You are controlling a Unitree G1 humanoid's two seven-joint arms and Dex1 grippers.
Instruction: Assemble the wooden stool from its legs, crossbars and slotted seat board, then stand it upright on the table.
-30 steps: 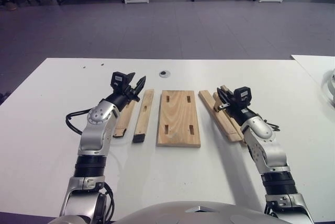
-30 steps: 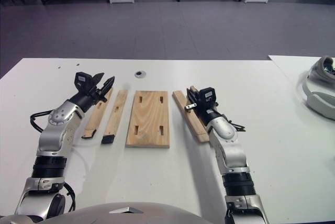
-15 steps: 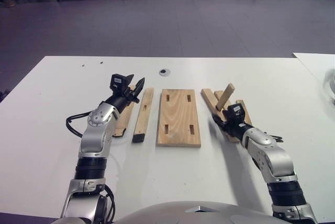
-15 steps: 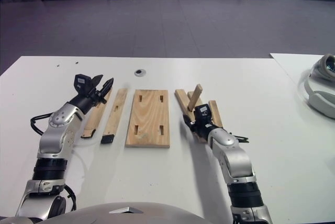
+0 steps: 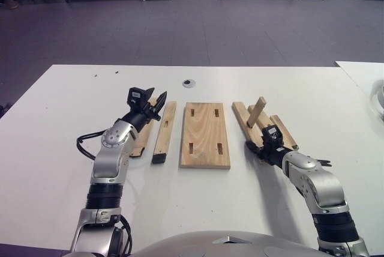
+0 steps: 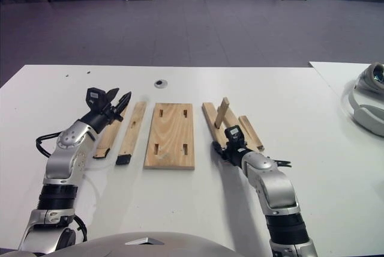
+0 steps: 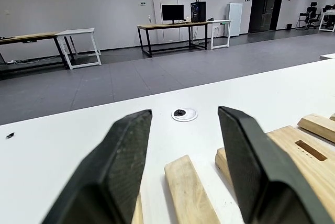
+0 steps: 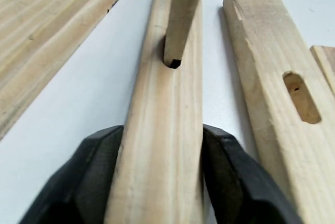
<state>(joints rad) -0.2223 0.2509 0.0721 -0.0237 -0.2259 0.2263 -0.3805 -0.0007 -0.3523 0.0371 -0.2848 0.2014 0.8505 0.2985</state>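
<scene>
The right gripper pinches the near end of a leg lying just right of the seat board. The crossbar stands tilted in the leg's slot; a twist in the grip could likely tip it out. The leg's long axis runs alongside the board, its far end angled slightly toward it. The left gripper hangs spread left of the board.

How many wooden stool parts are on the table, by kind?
Slotted seat board: 1
Flat bars left of it: 2
Flat bars right of it: 3
Upright bar pegged into one flat bar: 1
Total: 7
</scene>
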